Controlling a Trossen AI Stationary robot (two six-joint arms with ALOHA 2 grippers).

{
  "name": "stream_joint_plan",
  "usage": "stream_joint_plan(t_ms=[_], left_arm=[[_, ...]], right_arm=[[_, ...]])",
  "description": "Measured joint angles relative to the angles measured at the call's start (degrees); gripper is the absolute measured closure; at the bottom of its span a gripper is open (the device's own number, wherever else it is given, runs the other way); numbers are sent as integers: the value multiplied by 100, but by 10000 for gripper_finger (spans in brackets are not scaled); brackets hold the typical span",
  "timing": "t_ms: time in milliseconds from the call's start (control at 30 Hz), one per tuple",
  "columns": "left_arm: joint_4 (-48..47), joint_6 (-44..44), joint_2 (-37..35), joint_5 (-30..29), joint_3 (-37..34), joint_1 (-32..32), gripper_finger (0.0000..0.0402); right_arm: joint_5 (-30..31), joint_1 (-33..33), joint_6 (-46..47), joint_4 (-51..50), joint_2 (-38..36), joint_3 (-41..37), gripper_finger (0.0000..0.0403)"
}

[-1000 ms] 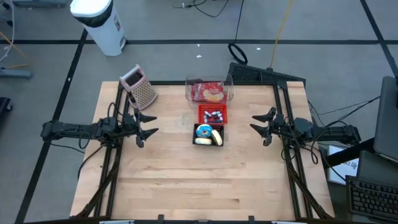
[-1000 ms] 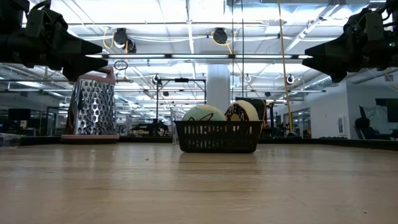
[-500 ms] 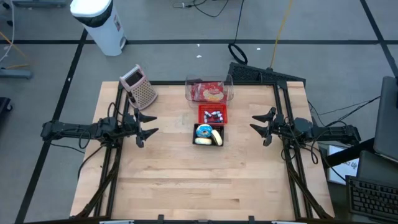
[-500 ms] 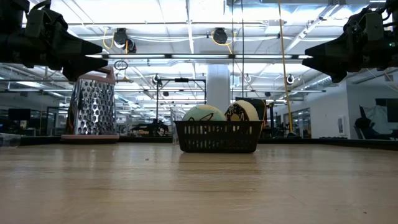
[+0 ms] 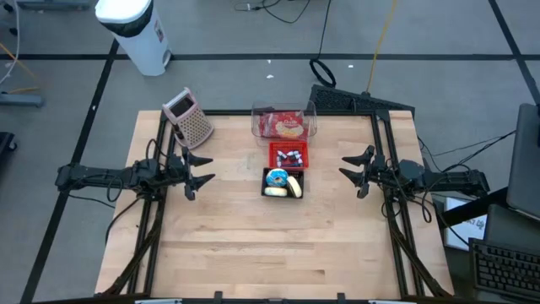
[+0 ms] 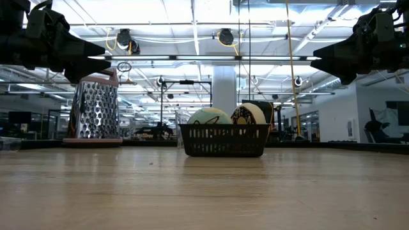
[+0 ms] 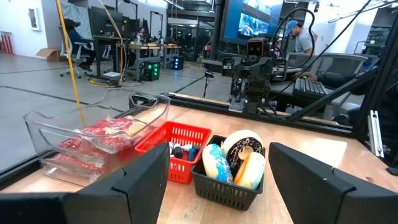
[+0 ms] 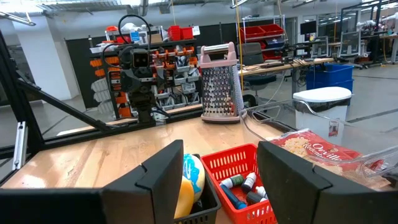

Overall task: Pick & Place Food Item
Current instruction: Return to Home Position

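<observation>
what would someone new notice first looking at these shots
The black bin at the table's middle, packed with colourful doughnuts, catches the eye first, with a red basket just beyond it. The left end effector and right end effector hang open and empty on either side, pointing toward it.

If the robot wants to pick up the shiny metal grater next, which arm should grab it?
Left. The grater stands at the far left corner of the table, close to the open left claw. The right claw waits across the table, beyond the red basket and black bin.
</observation>
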Motion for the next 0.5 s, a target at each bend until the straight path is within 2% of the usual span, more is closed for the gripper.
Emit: stream_joint_plan(t_ms=[500], left_arm=[[0,0,0,-1,0,1,128]], right_arm=[[-1,0,0,0,0,-1,206]])
